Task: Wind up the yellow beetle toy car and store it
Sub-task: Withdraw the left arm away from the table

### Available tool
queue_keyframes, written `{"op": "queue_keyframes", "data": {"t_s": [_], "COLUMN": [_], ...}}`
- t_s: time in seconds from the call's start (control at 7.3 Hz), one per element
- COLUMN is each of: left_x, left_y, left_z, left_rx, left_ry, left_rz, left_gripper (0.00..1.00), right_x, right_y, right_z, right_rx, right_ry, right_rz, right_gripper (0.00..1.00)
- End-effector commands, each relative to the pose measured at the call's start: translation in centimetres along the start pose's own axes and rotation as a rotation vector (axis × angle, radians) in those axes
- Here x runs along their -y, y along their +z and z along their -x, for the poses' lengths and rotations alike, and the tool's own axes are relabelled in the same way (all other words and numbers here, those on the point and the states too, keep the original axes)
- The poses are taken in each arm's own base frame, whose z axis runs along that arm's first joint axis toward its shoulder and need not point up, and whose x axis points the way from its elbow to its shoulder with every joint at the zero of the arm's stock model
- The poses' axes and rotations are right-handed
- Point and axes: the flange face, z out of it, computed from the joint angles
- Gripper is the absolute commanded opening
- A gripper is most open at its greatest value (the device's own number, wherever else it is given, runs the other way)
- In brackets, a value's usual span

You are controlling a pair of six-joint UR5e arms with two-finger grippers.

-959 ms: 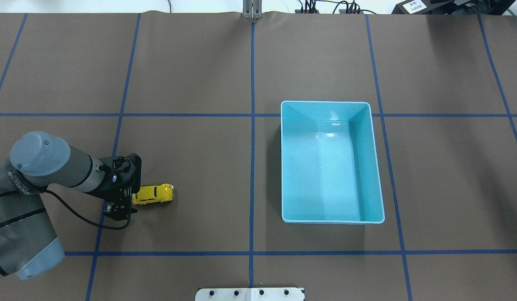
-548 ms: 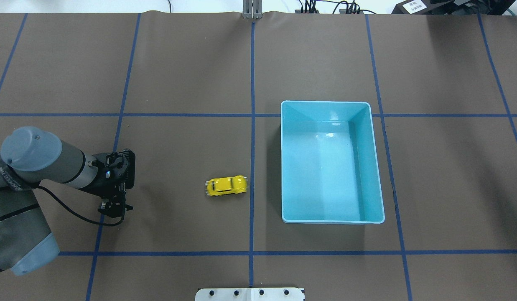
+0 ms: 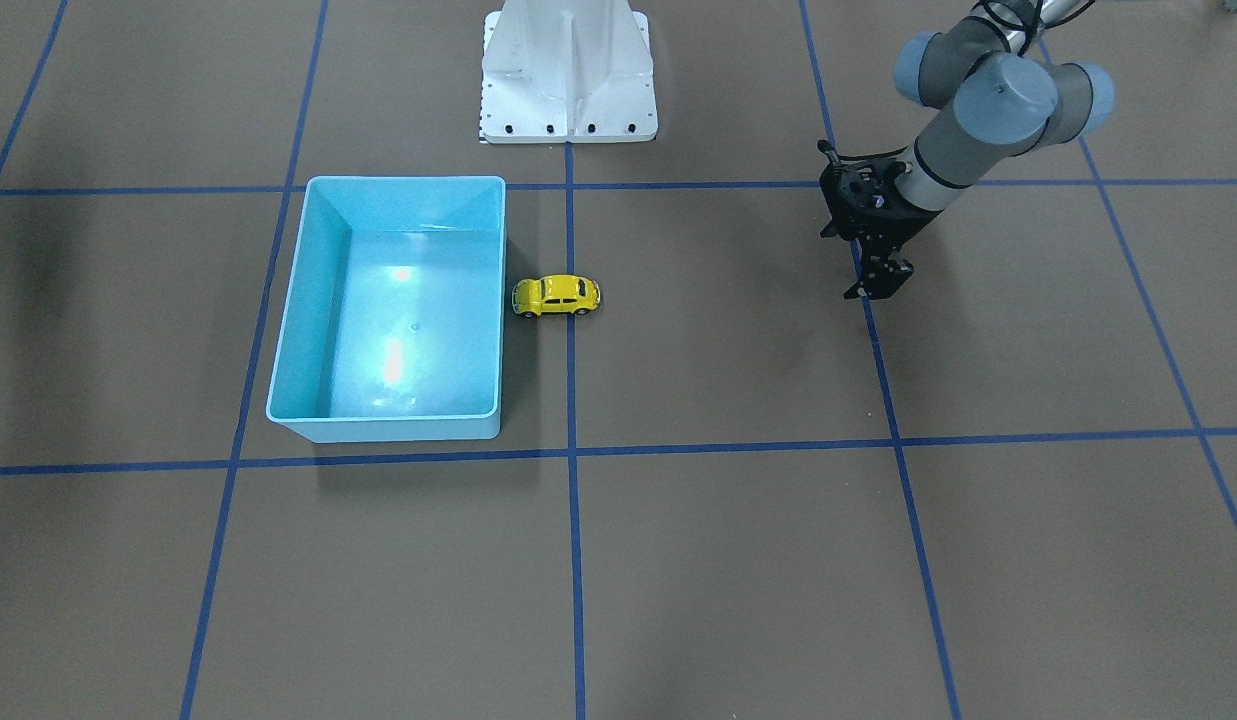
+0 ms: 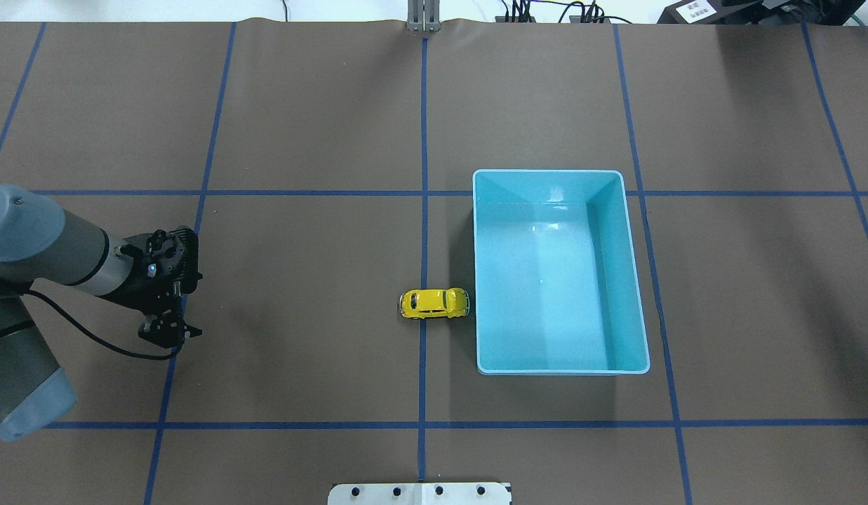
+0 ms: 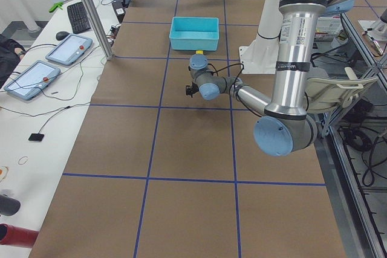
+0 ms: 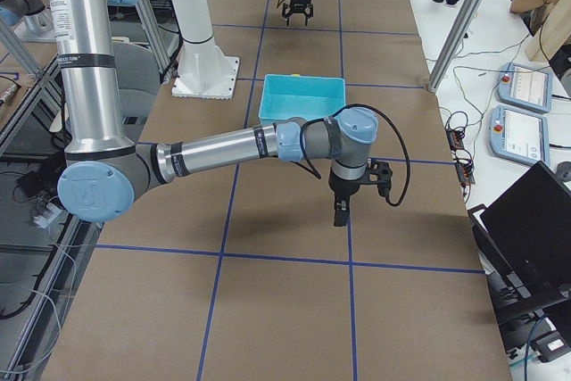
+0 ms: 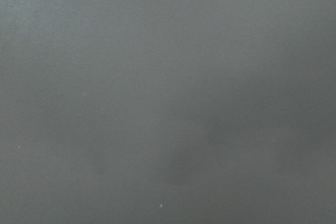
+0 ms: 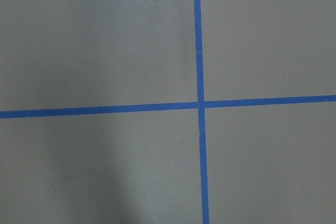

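Observation:
The yellow beetle toy car [image 4: 434, 303] stands on its wheels on the brown table, its nose against the outer left wall of the light blue bin [image 4: 546, 172]. In the front-facing view the car [image 3: 556, 295] sits beside the bin [image 3: 406, 181]. My left gripper [image 4: 168, 335] is open and empty, far to the car's left, low over the table; it also shows in the front-facing view [image 3: 878, 285]. My right gripper [image 6: 342, 211] shows only in the exterior right view, over bare table; it is open.
The bin is empty. Blue tape lines [image 4: 424, 210] cross the brown table cover. The white robot base [image 3: 568, 70] stands on the near side of the bin. Tablets [image 5: 68, 49] lie on a side table beyond the far edge.
The car has left my left gripper and rolled right across the table up to the bin's wall. My left gripper has drawn back to the left.

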Motion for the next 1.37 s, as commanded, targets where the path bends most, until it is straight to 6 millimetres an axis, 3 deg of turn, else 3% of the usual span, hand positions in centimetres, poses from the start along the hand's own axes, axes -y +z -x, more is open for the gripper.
{"op": "queue_keyframes", "data": {"t_s": [0.0,0.27,0.55,0.82,0.96,1.1,1.23], "left_x": [-1.2,-4.1,-5.8,-10.1,-13.6,-15.2,-16.9], "left_y": [-3.5,-7.8,-12.7,-16.8,-19.4,-21.8,-24.1], "left_z": [2.1,6.1,10.5,13.4,15.4,17.0,18.5], "left_rx": [0.064,0.121,0.202,0.257,0.283,0.274,0.269], "left_ry": [-0.043,-0.140,-0.272,-0.428,-0.550,-0.694,-0.812], "left_rz": [-0.016,-0.011,0.035,0.096,0.143,0.219,0.271], "left_gripper": [1.00,1.00,1.00,1.00,1.00,1.00,1.00], "right_x": [-0.2,0.0,1.1,2.5,1.5,-0.1,-0.2], "right_y": [-1.3,-2.5,-4.3,-6.4,-7.1,-6.9,-7.6], "right_z": [2.8,6.6,13.0,20.5,23.9,27.8,32.3], "right_rx": [0.048,0.062,0.089,0.124,0.151,0.136,0.145], "right_ry": [-0.055,-0.130,-0.243,-0.348,-0.413,-0.495,-0.549], "right_rz": [-0.018,-0.041,-0.078,-0.107,-0.116,-0.134,-0.130], "right_gripper": [1.00,1.00,1.00,1.00,1.00,1.00,1.00]}}
